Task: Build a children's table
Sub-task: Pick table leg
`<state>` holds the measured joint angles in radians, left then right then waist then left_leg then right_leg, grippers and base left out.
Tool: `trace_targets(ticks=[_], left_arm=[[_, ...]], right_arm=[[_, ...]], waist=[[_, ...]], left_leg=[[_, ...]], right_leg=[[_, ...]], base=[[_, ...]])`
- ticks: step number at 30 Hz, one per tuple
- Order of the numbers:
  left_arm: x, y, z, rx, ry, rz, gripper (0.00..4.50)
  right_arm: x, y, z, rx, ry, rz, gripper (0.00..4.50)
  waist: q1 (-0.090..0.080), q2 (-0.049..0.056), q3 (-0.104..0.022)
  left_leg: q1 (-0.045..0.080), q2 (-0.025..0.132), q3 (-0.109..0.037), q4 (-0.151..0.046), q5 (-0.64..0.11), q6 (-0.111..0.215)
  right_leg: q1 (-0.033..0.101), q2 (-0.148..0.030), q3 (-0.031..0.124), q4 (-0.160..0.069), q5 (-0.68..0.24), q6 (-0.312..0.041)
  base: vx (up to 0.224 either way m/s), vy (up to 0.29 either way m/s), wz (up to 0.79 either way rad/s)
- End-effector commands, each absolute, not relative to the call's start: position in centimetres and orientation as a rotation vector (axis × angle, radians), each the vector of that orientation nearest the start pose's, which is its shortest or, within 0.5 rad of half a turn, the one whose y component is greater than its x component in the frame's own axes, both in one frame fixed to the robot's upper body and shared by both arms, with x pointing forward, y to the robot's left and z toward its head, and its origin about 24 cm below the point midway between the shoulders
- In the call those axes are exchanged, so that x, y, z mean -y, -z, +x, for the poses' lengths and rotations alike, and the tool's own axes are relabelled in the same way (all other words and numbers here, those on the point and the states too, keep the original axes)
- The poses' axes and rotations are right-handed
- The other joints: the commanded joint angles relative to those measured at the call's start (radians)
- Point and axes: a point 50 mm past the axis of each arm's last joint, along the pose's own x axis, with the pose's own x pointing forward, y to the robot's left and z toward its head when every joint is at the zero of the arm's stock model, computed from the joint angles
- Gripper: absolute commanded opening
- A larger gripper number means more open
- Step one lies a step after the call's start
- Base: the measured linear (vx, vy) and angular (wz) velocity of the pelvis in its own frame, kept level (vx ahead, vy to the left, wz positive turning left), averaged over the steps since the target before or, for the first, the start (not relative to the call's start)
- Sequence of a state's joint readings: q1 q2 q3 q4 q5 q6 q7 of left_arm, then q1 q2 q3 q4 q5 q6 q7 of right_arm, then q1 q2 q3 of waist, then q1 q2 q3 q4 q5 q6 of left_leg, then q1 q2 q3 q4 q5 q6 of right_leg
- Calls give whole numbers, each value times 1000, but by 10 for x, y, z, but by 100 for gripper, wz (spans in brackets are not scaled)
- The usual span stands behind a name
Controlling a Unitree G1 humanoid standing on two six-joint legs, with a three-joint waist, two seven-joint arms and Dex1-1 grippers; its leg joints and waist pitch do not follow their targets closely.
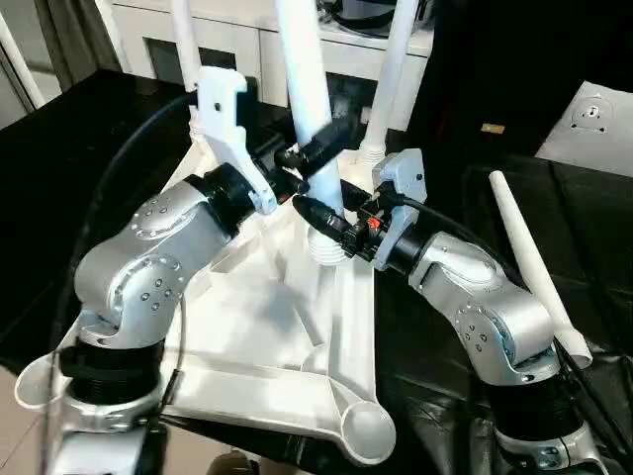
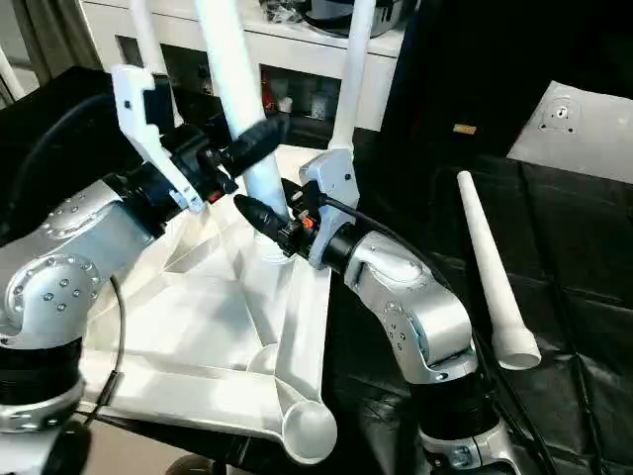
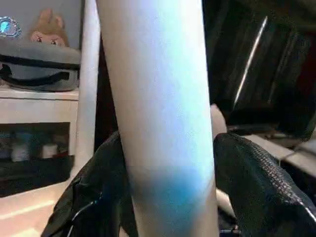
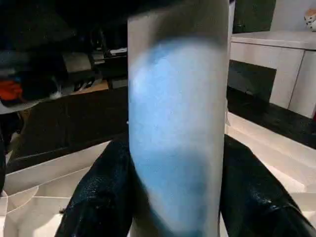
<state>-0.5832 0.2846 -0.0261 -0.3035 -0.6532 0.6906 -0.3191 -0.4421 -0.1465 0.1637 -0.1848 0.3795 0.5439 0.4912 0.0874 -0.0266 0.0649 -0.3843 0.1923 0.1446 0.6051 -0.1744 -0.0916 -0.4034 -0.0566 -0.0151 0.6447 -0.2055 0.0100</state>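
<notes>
left eye view: left hand and right hand both clamp the upright leg in a corner socket of the inverted table top; a loose leg lies beside it.

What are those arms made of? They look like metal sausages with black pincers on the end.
Each arm is a chain of rounded silver shells dotted with small screw holes, joined by black ribbed rings. A white angular bracket sits at each wrist. The left claw and right claw each have two black fingers with a finely textured surface. Black cables loop along both arms, and the right wrist shows a small orange-red part.
</notes>
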Motion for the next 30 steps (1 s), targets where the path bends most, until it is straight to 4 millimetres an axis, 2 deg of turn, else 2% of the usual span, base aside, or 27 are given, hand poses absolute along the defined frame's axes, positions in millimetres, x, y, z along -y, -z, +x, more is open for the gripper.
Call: trace_targets(ticks=[1,5,11,14,16,18,19,22,26,27,28,29,30], left_arm=[[-93,-210,292,148,860,-144,266],[-93,-213,292,209,846,-91,266],[-94,-217,290,312,888,109,262],[-97,-210,292,262,908,130,241],[-102,-200,295,187,919,73,221],[-103,-198,294,173,945,-2,217],[-102,-196,294,163,960,-48,212],[-104,-196,287,172,1085,-180,196],[-108,-197,286,173,1153,-219,189],[-109,-196,285,164,1172,-218,188],[-110,-196,284,151,1200,-224,188],[-111,-195,281,129,1256,-225,188],[-111,-195,280,125,1264,-224,188]], right_arm=[[70,-152,292,49,-895,89,191],[70,-152,292,48,-892,88,191],[70,-149,291,43,-895,85,191],[70,-149,291,41,-899,84,191],[69,-148,290,40,-911,87,191],[69,-148,289,40,-919,91,191],[69,-148,289,40,-926,94,191],[69,-146,284,56,-985,103,190],[73,-142,280,62,-1035,125,189],[75,-139,278,56,-1051,135,189],[77,-135,277,49,-1066,143,189],[80,-129,274,33,-1097,155,189],[81,-128,273,30,-1102,156,189]], waist=[[-5,18,-72],[-4,18,-73],[-3,19,-73],[-5,21,-74],[-5,17,-72],[-5,18,-71],[-4,12,-72],[-2,13,-73],[-1,14,-73],[0,21,-73],[0,18,-73],[0,22,-73],[-1,20,-72]], left_leg=[[15,11,9,-70,-179,-82],[15,12,8,-70,-184,-78],[16,13,6,-72,-186,-74],[17,14,7,-72,-183,-82],[16,12,9,-72,-183,-85],[17,11,10,-72,-195,-88],[15,11,11,-71,-190,-86],[15,11,11,-70,-188,-78],[16,12,11,-71,-191,-62],[17,12,10,-71,-192,-62],[17,12,11,-72,-194,-62],[17,13,9,-72,-197,-60],[18,12,11,-72,-203,-58]], right_leg=[[48,-43,28,-77,-121,-118],[49,-43,28,-78,-119,-118],[47,-45,28,-80,-126,-112],[45,-44,28,-74,-102,-125],[46,-44,28,-73,-106,-131],[45,-45,29,-74,-123,-139],[47,-46,28,-73,-126,-143],[47,-46,29,-73,-120,-147],[47,-45,29,-75,-126,-145],[46,-45,29,-74,-123,-147],[47,-46,28,-75,-122,-148],[46,-45,28,-74,-117,-153],[46,-45,28,-75,-120,-155]], base=[[0,0,0],[0,0,0],[0,0,0],[0,0,0],[0,0,0],[0,0,0],[0,0,0],[0,0,0],[0,0,0],[0,0,0],[0,0,0],[0,0,0],[0,0,0]])
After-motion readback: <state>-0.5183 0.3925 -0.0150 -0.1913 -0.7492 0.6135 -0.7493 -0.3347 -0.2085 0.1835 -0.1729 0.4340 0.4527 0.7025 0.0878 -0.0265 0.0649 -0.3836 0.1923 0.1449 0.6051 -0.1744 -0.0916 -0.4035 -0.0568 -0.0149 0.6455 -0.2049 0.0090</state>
